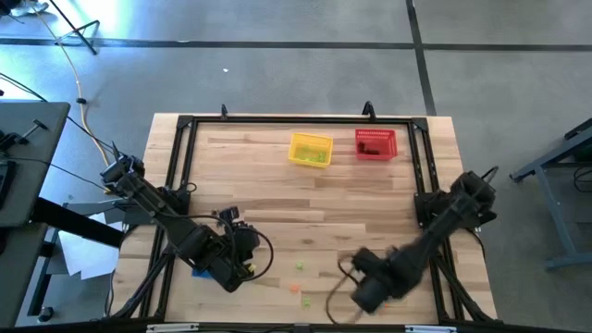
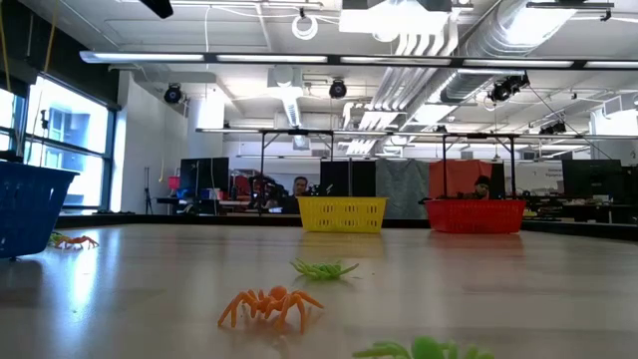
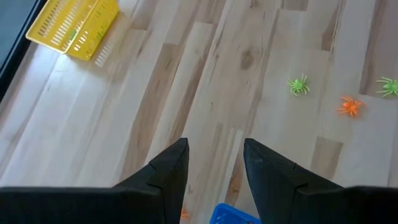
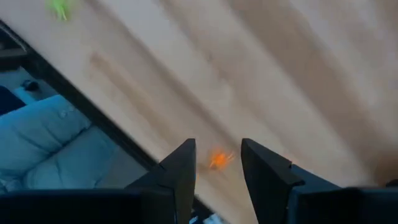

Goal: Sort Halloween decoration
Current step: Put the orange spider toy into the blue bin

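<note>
The tiny spiders (image 2: 271,305) look featherlight and springy; pinch the body, both grippers (image 4: 216,163) spread empty.

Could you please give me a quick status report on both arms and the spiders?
Left tool open, empty, beside the blue basket. Right tool open, above an orange spider near the table edge. Green spider loose mid-table. Nothing blocking.
</note>
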Controlling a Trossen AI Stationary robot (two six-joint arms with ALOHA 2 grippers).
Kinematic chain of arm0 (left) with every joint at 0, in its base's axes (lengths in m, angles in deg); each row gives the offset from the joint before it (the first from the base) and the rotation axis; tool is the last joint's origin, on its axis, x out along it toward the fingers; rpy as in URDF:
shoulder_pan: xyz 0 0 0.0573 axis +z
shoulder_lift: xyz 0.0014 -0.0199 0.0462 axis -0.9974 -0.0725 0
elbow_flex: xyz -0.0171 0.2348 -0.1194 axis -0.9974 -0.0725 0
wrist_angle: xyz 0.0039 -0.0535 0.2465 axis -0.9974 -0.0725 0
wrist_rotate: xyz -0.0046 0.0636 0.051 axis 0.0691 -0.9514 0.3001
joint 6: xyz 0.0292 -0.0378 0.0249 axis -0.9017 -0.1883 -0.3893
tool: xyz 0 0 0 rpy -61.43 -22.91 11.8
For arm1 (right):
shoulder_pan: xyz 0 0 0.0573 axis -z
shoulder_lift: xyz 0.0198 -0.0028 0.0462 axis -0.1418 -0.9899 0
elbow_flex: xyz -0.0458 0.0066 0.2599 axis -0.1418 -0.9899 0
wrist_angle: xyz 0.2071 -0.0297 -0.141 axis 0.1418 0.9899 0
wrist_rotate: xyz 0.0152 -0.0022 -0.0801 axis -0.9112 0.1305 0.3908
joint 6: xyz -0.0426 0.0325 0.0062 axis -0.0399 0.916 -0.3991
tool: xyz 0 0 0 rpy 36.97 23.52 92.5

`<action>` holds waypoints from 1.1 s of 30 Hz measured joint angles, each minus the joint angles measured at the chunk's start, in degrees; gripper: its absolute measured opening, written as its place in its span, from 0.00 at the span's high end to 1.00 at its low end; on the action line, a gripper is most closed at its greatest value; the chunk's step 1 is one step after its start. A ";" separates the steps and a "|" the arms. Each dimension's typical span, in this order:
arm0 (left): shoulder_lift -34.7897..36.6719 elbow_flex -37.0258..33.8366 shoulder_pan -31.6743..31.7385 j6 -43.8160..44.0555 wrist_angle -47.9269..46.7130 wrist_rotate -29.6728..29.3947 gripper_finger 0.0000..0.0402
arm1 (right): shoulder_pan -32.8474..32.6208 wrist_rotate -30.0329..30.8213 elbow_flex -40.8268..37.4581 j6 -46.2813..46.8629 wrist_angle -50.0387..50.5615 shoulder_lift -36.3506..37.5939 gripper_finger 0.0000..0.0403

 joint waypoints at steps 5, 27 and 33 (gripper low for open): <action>0.00 0.00 0.86 0.01 0.14 0.00 0.65 | -5.59 -1.14 -8.78 11.34 -10.09 -0.01 0.69; 0.02 0.00 1.49 0.47 0.25 0.02 0.65 | -8.34 -8.86 -28.60 18.05 -39.14 -0.02 0.69; 0.02 0.00 2.86 -0.45 0.25 0.02 0.65 | -9.02 -10.34 -28.54 17.86 -39.10 -0.06 0.69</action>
